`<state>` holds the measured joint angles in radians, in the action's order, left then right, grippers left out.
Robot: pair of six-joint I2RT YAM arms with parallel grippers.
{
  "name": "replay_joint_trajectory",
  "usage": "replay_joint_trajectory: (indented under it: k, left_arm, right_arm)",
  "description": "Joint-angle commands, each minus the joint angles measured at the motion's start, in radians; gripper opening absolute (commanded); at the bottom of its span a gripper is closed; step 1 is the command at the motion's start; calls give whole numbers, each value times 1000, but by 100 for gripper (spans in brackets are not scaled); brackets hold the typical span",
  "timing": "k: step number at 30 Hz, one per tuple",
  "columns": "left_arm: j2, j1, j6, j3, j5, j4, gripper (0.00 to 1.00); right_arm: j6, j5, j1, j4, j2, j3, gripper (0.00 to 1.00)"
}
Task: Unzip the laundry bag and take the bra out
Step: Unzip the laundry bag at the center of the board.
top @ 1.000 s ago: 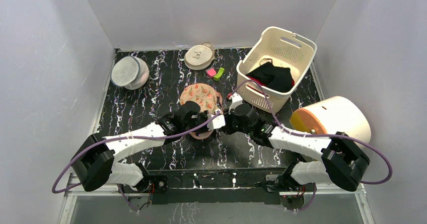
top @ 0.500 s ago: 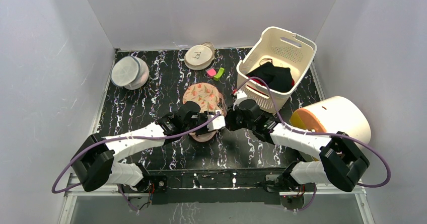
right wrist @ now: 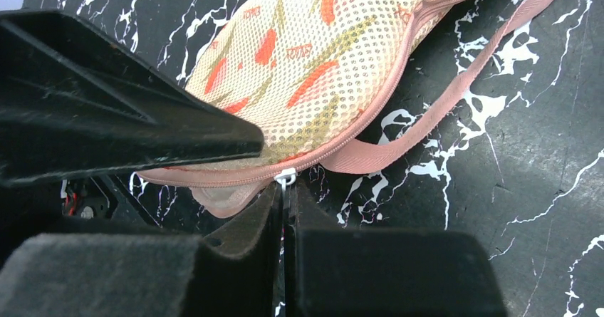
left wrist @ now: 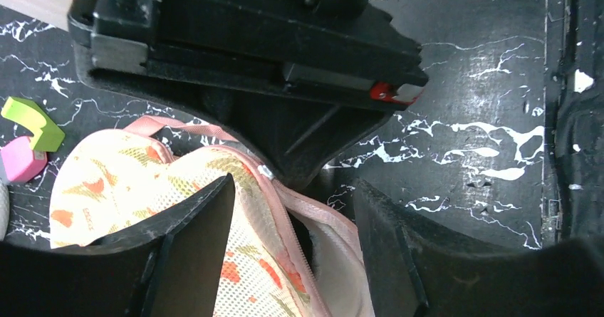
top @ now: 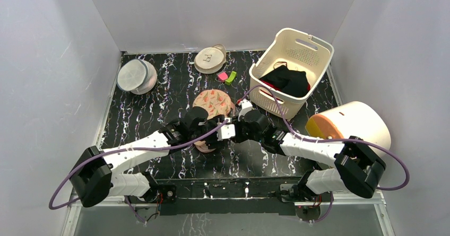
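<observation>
The laundry bag (top: 213, 102), beige-pink mesh with red and green prints, lies mid-table, its near lobe under both grippers. My left gripper (left wrist: 292, 253) stands open astride the bag's (left wrist: 121, 189) pink zipper edge, one finger over the mesh and the other over the table. The zipper gapes there, and a pale soft surface (left wrist: 342, 267) shows inside; I cannot tell whether it is the bra. My right gripper (right wrist: 285, 197) is shut on the white zipper pull (right wrist: 285, 177) at the bag's (right wrist: 320, 53) rim. The pink loop (right wrist: 441, 110) trails on the table.
A white basket (top: 313, 47) with black clothes stands back right. A cream drum (top: 355, 124) lies on its side at the right. A round grey-white pouch (top: 136, 76) and a beige disc pouch (top: 209, 59) sit at the back. Pink and green clips (top: 226, 77) lie behind the bag.
My left gripper's jaws have opened from shut and let go of the bag's edge. The right gripper stays shut on the zipper pull and has shifted slightly.
</observation>
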<state>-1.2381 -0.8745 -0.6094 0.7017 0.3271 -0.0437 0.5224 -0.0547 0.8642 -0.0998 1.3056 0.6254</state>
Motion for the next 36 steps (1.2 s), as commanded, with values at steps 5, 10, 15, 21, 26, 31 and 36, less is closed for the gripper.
replay_joint_trajectory:
  k: [5, 10, 15, 21, 26, 31, 36]
  left_arm:
    - [33, -8, 18, -4, 52, -5, 62]
    - [-19, -13, 1, 11, -105, 18, 62]
    - [-37, -12, -13, 22, -165, 41, 58]
    - [-24, -12, -18, 17, -198, 30, 31]
    - [4, -14, -33, 6, -212, 22, 9]
    - [27, -12, -47, -8, -238, 13, 0]
    - [12, -12, -46, -3, -245, 24, 0]
  right_arm:
    - [10, 32, 4, -69, -17, 56, 0]
    - [11, 33, 6, -70, -37, 53, 0]
    - [4, 35, 5, -62, -39, 54, 0]
    - [-3, 56, 6, -73, -44, 31, 0]
    - [-41, 129, -5, -59, -60, 27, 0]
    - [-93, 117, -97, -47, -43, 24, 0]
    - [-105, 57, -212, -10, -22, 28, 0]
